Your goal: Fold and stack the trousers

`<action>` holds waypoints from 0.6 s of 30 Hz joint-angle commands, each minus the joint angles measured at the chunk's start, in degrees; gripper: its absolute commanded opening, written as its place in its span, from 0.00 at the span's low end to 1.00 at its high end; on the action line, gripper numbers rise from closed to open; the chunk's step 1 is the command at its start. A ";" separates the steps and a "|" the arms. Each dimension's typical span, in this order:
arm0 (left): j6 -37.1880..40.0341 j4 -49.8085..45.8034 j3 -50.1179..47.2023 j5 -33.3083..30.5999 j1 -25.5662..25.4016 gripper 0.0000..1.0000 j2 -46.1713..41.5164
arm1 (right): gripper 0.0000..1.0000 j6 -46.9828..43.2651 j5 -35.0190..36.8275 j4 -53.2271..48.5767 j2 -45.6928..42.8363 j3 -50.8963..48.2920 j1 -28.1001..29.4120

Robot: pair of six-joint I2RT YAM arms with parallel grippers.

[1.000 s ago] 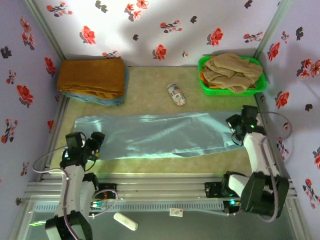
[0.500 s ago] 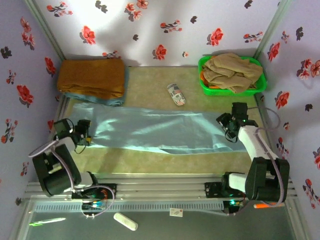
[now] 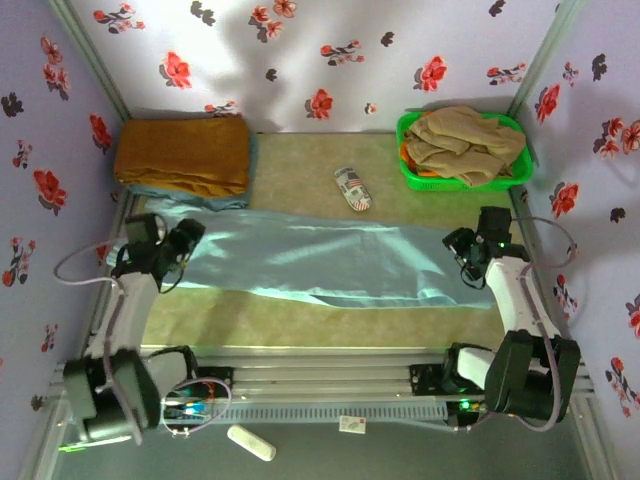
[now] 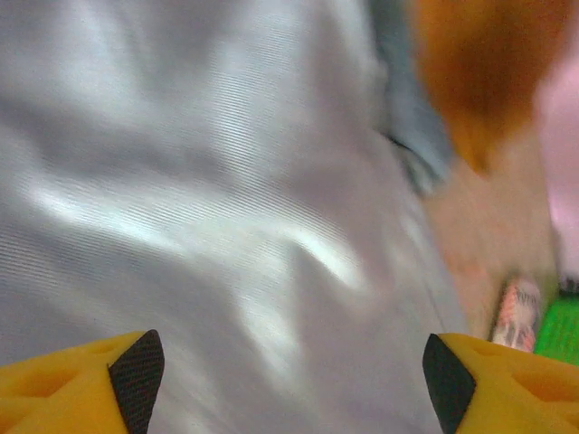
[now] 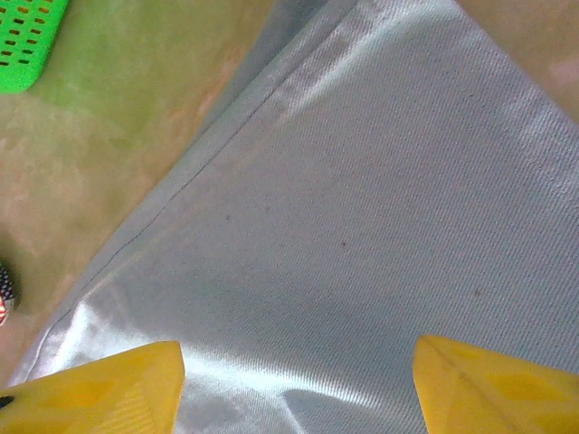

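Trousers (image 3: 320, 262) are lying stretched flat between the left gripper (image 4: 289, 371) and the right gripper (image 5: 298, 384), each hovering with jaws apart and empty over its own end. Pinching too little of this thin cloth is risking one end slipping free and skewing the fold.

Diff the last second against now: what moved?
The trousers slid away from the robot, their near edge pulled in. The left end effector moved back with their left end; the right end effector barely shifted. Both are open over them. The brown stack, basket and can stayed put.
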 commanded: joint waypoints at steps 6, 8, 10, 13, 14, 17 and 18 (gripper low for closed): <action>18.80 -16.61 10.29 -14.45 -42.59 0.63 5.28 | 0.65 -1.64 -5.19 0.77 -0.63 -1.87 0.05; 21.89 -14.39 13.00 -16.60 -51.42 0.63 10.60 | 0.64 -2.41 -4.62 0.32 -0.41 -1.84 0.25; 25.65 -14.22 17.06 -19.76 -57.56 0.60 16.87 | 0.64 -2.66 -3.95 -0.13 -0.42 -1.97 0.23; 31.85 -13.82 23.11 -22.81 -63.70 0.55 27.54 | 0.65 -2.44 -4.30 0.17 -0.72 -2.38 0.23; 33.66 -13.06 24.29 -23.42 -64.93 0.55 30.51 | 0.65 -2.40 -4.45 0.20 -0.71 -2.55 0.23; 36.21 -10.63 25.59 -26.51 -66.43 0.53 36.35 | 0.65 -2.53 -4.89 -0.23 -0.97 -2.64 0.23; 36.48 -10.31 25.85 -26.75 -66.43 0.53 37.49 | 0.65 -2.65 -5.09 -0.28 -1.22 -2.73 0.20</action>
